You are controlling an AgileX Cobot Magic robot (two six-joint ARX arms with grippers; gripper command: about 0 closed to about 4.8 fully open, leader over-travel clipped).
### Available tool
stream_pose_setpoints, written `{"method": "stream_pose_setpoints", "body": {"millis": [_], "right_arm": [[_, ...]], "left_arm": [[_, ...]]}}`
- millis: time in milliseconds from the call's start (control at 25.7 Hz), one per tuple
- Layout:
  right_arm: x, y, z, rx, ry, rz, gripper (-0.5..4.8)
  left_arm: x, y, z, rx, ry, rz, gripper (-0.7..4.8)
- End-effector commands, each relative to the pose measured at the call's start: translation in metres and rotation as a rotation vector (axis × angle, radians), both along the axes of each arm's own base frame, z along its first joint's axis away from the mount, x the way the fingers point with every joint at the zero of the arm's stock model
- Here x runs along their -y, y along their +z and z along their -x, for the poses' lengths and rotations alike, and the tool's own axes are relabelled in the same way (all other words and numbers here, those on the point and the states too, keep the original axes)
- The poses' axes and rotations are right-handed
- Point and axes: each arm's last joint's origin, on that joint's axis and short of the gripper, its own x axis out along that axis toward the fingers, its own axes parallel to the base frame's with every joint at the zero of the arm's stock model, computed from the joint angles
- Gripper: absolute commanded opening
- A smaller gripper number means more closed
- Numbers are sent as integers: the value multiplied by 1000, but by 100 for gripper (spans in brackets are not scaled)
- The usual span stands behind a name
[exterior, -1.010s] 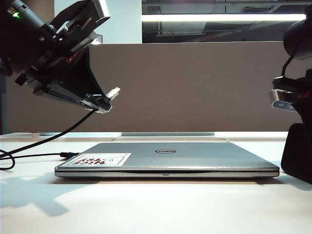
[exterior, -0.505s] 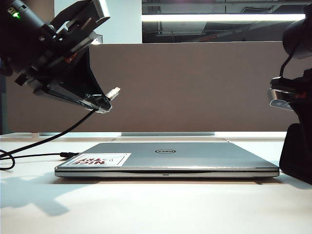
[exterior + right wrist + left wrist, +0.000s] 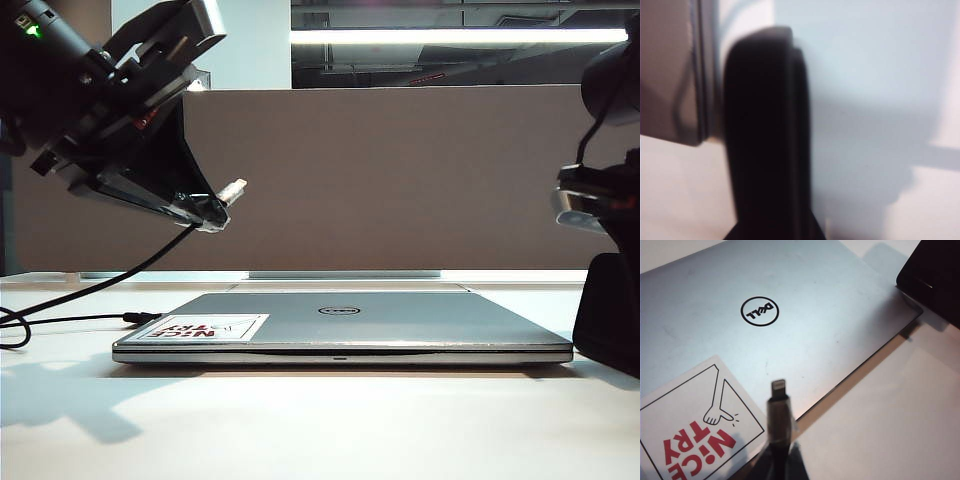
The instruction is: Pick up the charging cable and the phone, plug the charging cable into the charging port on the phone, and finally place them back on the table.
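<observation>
Left gripper raised over the laptop, pinching the charging cable; right gripper, grip unreadable, down at the phone by the laptop's edge; plugging and set-down remain.

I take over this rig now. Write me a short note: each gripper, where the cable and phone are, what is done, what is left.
Left gripper: shut on the charging cable, held raised over the laptop, plug tip free.
Right gripper: at the right edge of the exterior view, the phone upright in front of its camera; the grip itself is not visible.
Done: cable picked up.
Left: confirm the phone grip, plug in, set both on the table.
</observation>
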Motion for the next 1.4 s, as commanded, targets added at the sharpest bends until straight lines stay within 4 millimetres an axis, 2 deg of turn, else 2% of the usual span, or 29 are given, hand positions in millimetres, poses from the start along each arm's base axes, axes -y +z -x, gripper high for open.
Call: {"method": "stream_pose_setpoints", "body": {"millis": [39,78,117,194,350,427,583,777,894,1127,1399], "right_arm": [[0,-1,1,7,5,-9,103],[0,-1,0,11,4,-10,102],[0,-1,0,15,5,-11,78],[0,-1,-1,21,5,-12,-14],[-1,2,-3,40,5,-15,-5],[-1,9,-6,62,5,-19,-5],[-3,36,-12,130,7,-47,-5],[-9,74,-16,349,50,-263,-5],[-12,86,-19,443,75,-393,-5],[-18,94,-32,580,100,-604,-5],[-27,78,-37,631,98,-840,-5]], "left_arm": [[0,2,0,16,-3,8,-6],[0,2,0,16,-3,8,-6],[0,2,0,16,-3,8,-6],[0,2,0,16,-3,8,-6],[0,2,0,16,-3,8,-6],[0,2,0,15,-3,8,-6],[0,2,0,11,0,12,-6],[3,2,2,-27,16,47,-6],[8,2,6,-49,9,66,-6],[24,2,22,-93,-58,98,-6],[27,2,26,-176,-11,162,-6]]}}
